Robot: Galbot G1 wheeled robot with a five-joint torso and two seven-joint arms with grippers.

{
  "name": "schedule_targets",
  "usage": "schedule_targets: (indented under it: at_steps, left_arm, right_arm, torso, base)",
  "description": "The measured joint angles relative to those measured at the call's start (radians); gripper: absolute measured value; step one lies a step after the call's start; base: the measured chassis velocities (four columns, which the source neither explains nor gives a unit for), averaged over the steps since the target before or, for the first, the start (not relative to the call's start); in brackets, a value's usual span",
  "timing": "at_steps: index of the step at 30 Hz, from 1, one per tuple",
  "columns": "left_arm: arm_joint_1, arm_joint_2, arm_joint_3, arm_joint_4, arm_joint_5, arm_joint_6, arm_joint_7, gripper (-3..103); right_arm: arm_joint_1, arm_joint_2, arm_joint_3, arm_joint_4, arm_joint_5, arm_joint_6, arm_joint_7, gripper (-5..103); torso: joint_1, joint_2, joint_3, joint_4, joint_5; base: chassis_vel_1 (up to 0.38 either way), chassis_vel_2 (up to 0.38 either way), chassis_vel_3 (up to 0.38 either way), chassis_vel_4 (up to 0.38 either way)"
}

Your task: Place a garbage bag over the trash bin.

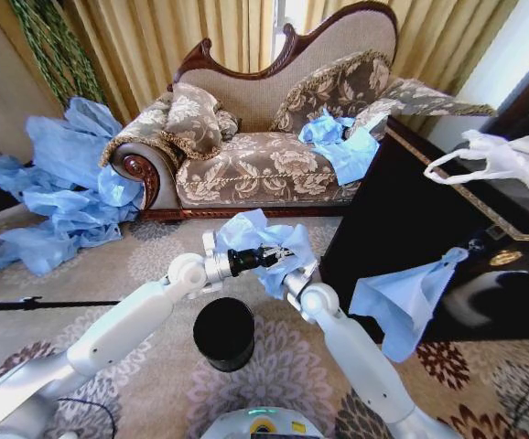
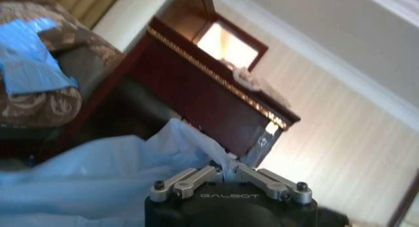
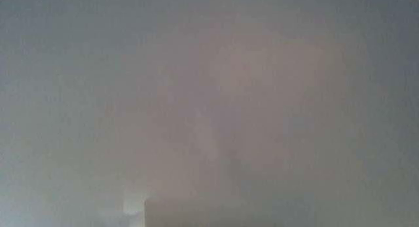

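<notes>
The garbage bag (image 1: 251,234) is a crumpled light-blue film held in the air between my two arms, above and a little behind the trash bin (image 1: 223,332). The bin is small, black and round, and stands upright and uncovered on the carpet. My left gripper (image 1: 278,256) reaches in from the left and is shut on a fold of the bag; in the left wrist view its fingertips (image 2: 222,172) pinch the film of the garbage bag (image 2: 98,178). My right gripper (image 1: 287,274) comes up from the lower right and is buried in the bag. Pale film blankets the right wrist view.
A patterned sofa (image 1: 264,165) stands behind, with blue bags (image 1: 342,142) lying on it. A big heap of blue bags (image 1: 63,183) lies at the left. At the right a dark cabinet (image 1: 402,210) carries a white handled bag (image 1: 502,160), and another blue bag (image 1: 406,302) hangs from it.
</notes>
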Motion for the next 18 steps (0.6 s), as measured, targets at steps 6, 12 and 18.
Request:
schedule_targets:
  at_steps: [6,12,18]
  left_arm:
    - [0.256,-0.030,-0.146,-0.101,-0.053,-0.046,-0.088,0]
    - [0.486,-0.049,-0.240,-0.189,-0.098,-0.100,-0.167,0]
    - [0.697,-0.072,-0.294,-0.245,-0.164,-0.193,-0.323,0]
  right_arm:
    - [-0.082,-0.067,-0.019,0.063,-0.040,-0.063,0.026,0]
    - [-0.118,-0.101,-0.058,0.101,-0.091,-0.149,0.089,0]
    - [-0.096,-0.113,-0.204,0.156,-0.084,-0.270,0.247,0]
  torso:
    - [0.000,0.000,0.000,0.0002,-0.0004]
    - [0.000,0.000,0.000,0.0002,-0.0001]
    - [0.000,0.000,0.000,0.0001,-0.0002]
  base:
    - [0.000,0.000,0.000,0.000]
    - [0.000,0.000,0.000,0.000]
    - [0.000,0.000,0.000,0.000]
